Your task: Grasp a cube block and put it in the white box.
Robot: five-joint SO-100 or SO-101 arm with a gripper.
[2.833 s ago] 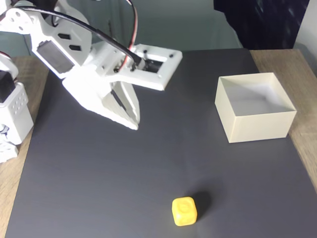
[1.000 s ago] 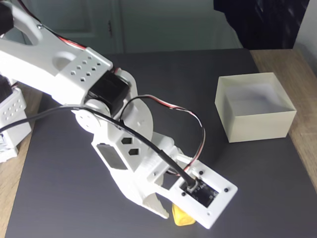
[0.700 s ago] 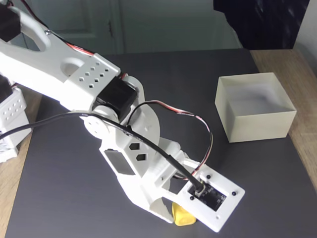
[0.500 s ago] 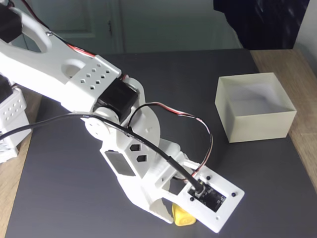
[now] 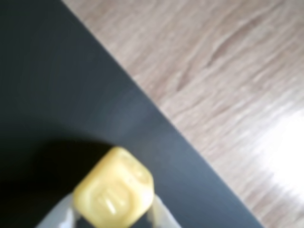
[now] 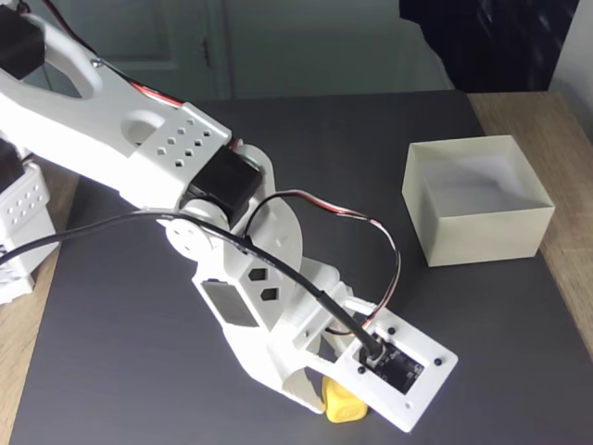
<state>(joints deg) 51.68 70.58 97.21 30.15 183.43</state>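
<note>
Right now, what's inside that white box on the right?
Nothing that I can see: the white box shows only its pale floor and far walls. Its near wall hides a strip of floor. The yellow cube sits under the hand.

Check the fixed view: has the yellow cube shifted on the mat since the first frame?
No. The cube block sits at the same spot near the mat's front edge, now between the claw's fingers.

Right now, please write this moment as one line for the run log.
phase: grasp | tool: fingers on both sides of cube block, closure unclear | cube block: on dark mat | white box: empty
</note>
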